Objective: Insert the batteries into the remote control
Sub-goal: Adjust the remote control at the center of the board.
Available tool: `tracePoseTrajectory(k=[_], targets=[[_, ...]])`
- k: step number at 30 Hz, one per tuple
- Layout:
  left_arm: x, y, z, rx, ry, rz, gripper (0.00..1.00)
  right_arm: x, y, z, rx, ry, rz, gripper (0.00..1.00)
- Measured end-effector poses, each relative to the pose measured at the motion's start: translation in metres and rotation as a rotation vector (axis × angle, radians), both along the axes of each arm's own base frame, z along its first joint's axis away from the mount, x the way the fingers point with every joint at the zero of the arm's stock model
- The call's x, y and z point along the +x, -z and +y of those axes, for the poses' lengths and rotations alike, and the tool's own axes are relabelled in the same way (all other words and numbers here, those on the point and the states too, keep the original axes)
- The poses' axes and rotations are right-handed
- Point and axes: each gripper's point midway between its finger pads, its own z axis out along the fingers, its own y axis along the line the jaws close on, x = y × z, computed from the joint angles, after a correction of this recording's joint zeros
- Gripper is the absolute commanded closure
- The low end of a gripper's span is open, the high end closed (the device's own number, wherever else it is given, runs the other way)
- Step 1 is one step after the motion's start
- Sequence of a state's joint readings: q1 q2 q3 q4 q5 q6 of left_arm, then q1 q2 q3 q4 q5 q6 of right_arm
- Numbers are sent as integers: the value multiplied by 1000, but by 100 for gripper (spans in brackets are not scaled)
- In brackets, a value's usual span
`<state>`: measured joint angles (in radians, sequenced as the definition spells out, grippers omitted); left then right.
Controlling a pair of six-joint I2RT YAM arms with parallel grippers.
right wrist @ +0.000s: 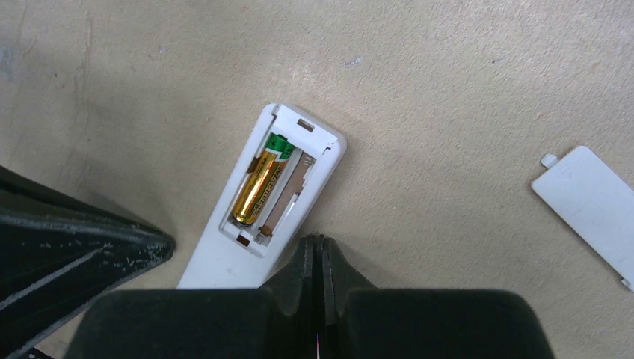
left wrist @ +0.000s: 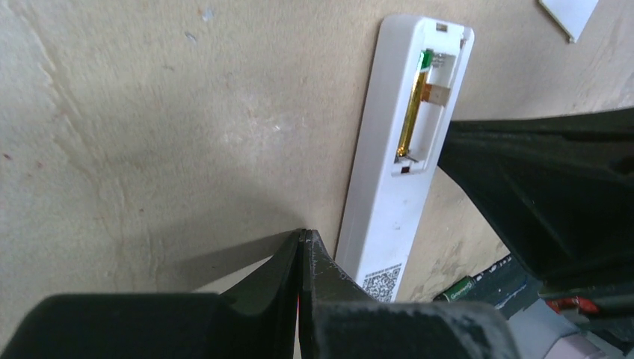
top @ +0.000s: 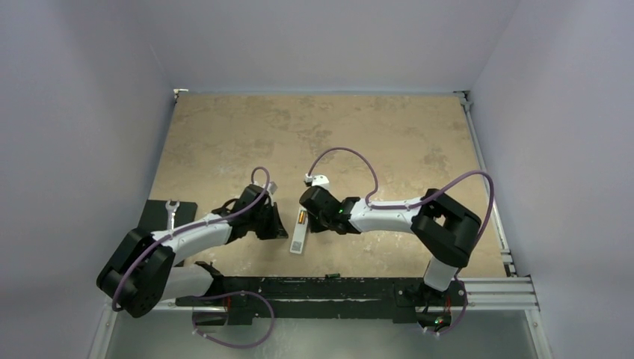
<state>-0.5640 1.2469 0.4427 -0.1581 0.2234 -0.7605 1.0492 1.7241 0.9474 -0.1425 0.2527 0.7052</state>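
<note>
The left gripper (left wrist: 302, 235) is clenched with its fingers pressed flat together and nothing between them. Its tips hang low over the table (left wrist: 149, 134), just beside the remote (left wrist: 389, 194) at the long edge near the end with the square code label (left wrist: 382, 281), and clear of it. The right gripper (right wrist: 320, 240) is also clenched on nothing. Its tips sit at the remote's other long edge, by the near end of the compartment (right wrist: 288, 191), and I cannot tell whether they touch. So the two grippers flank the remote from either side, and each blocks part of the other wrist's view. The remote lies back up on the table between the arms, with its compartment uncovered. One battery (right wrist: 262, 179), gold with a green end, lies in the slot on the left gripper's side, and the slot beside it is bare, showing a brown strip. The white cover (right wrist: 594, 209) lies flat on the table, well apart from the remote and beyond the right gripper. A second battery (left wrist: 454, 290), green, lies past the remote's coded end by the dark rail (top: 299, 288) at the near edge. A black mat (top: 185, 212) sits far left.
</note>
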Motion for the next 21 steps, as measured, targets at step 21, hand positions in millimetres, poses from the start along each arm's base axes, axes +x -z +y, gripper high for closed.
tracePoseTrajectory(k=[21], targets=[[-46, 1, -41, -82, 90, 62, 100, 25, -14, -10, -49, 10, -40, 100]])
